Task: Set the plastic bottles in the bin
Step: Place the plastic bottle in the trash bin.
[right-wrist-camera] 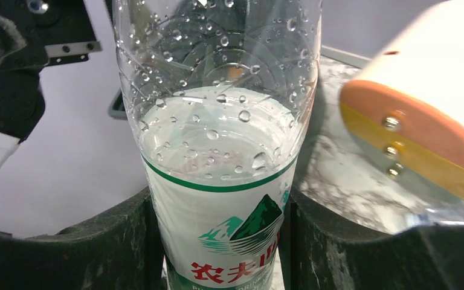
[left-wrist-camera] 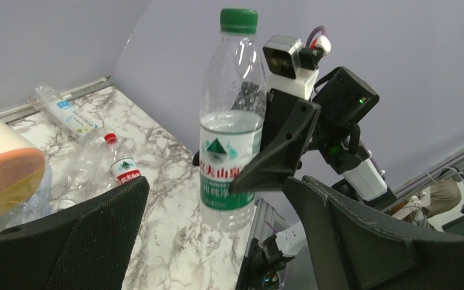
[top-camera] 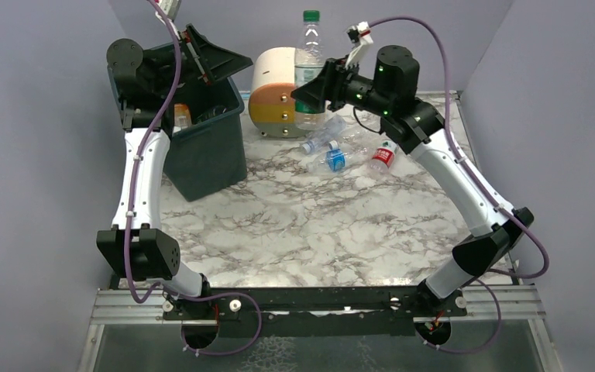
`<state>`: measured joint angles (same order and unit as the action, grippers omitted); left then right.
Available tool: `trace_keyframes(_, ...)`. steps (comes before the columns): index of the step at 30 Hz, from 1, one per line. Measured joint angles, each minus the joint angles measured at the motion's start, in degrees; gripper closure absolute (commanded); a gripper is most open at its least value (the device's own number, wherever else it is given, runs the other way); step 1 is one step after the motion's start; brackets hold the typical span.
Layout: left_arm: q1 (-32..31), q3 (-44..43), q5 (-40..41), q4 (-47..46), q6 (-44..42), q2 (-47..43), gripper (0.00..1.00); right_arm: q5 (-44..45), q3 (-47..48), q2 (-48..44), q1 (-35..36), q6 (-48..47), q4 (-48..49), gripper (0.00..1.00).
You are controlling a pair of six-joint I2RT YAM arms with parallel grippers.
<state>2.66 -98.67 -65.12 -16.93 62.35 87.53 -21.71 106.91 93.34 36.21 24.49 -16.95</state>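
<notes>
Right jaws clamp bottle (top-camera: pixel 308 48); marble tabletop (top-camera: pixel 318 225) (lilac walls (top-camera: pixel 39 116))

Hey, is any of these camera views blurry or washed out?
Top view: evenly lit, sharp, soft shadow beside the bin. Left wrist view: green-capped bottle crisp. Right wrist view: that bottle fills the frame, droplets sharp, drawer unit slightly soft.

A round cream, orange and yellow drawer unit (top-camera: pixel 275 94) stands on the marble table (top-camera: pixel 318 225).
</notes>
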Motion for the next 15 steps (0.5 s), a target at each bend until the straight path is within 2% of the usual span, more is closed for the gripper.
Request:
trace_keyframes(3, -0.04, 0.90, 0.00, -0.42, 0.70, -0.09, 0.01, 0.66, -1.03, -2.40, -2.49, -0.02, -2.12, 0.74)
trace_keyframes(7, -0.50, 1.81, 0.02, -1.38, 2.36, -0.11, 0.01, -0.87, -0.42, -3.02, -2.40, -0.11, -3.61, 0.73)
trace_keyframes(15, -3.87, 1.84, 0.02, -3.91, 5.40, -0.48, 0.01, -10.54, 5.31, 1.55, -2.16, -0.15, -7.78, 0.73)
